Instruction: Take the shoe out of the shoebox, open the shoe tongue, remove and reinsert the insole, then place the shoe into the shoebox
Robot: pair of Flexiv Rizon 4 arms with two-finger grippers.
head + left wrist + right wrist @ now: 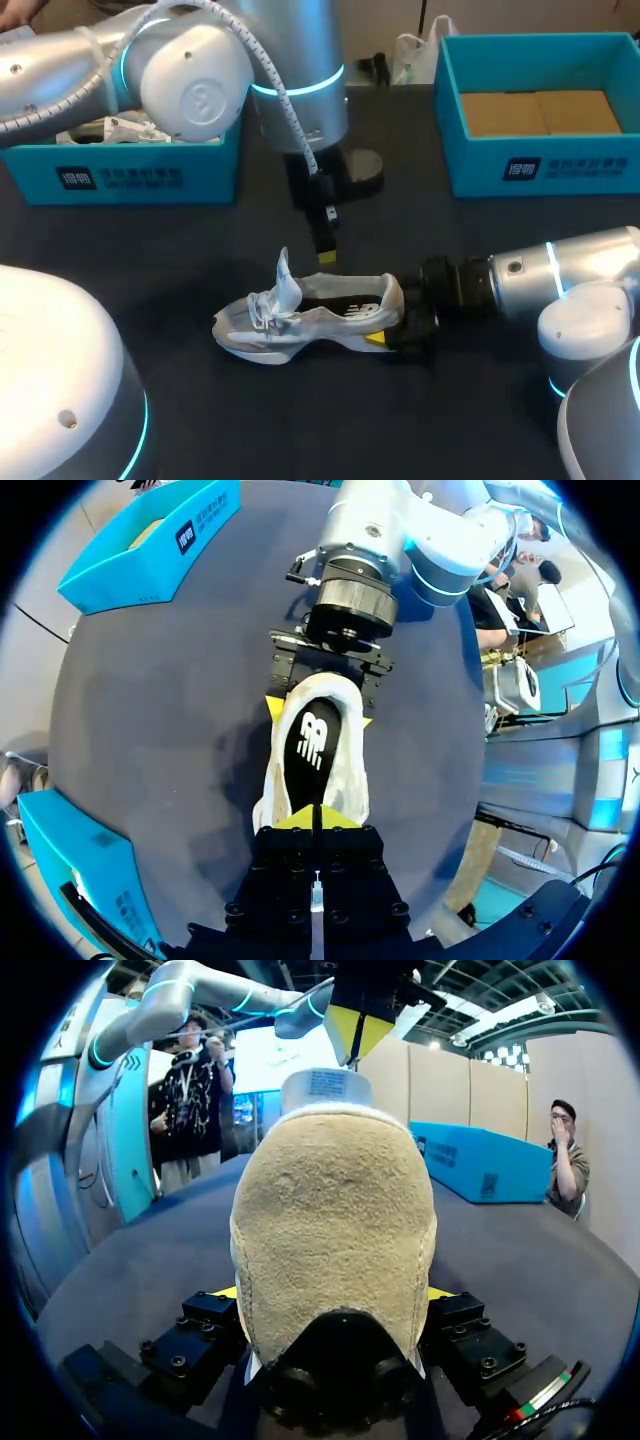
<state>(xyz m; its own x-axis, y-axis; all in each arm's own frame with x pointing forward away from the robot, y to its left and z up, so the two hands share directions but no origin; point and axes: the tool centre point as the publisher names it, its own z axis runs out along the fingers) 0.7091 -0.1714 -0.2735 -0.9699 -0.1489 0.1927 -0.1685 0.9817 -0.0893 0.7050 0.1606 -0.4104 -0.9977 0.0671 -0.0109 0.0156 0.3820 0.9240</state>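
Right gripper [333,1295]: fingers spread wide, yellow tips pressed to either side of the shoe's [300,320] heel, clamping it. Left gripper [313,818]: tips drawn together to a point, and I saw nothing between them. It hung tip-down over the shoe's opening, on the heel side of the raised tongue [287,280]; I couldn't tell whether it touched. Shoe lay on the dark table [200,250] near the middle, sole down, heel toward my right arm, toe toward my left. The insole [312,745], black with a white mark, sat inside the shoe, seen from the left wrist. Two blue boxes stood at the far edge: left box [150,175] behind my left arm, right box [545,165] well apart from the shoe, brown card lining its floor.
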